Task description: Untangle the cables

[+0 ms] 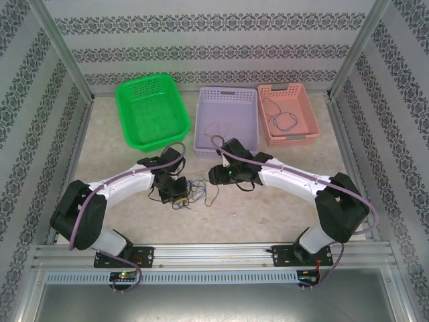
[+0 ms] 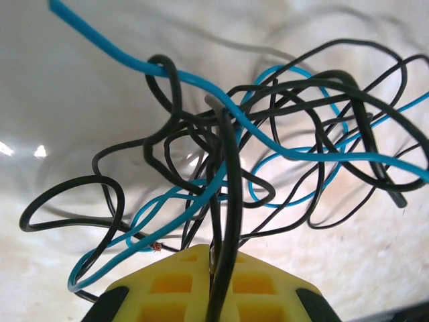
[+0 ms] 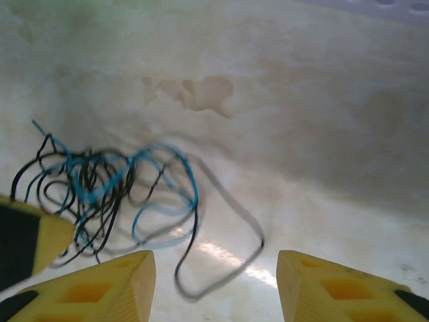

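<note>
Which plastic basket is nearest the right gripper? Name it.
The middle, lavender plastic basket: the right gripper sits just before its near rim; the green basket and the salmon basket lie farther.

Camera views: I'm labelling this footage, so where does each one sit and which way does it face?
Top external: above and behind the bases, looking down on the table; both arms, the left gripper and the right gripper show.
Left wrist: on the left arm, close up on the cables; its yellow fingers pinch a black strand.
Right wrist: on the right arm, low, facing the cables across the table; its fingers stand apart.
Shared: both wrist views show the cables.
</note>
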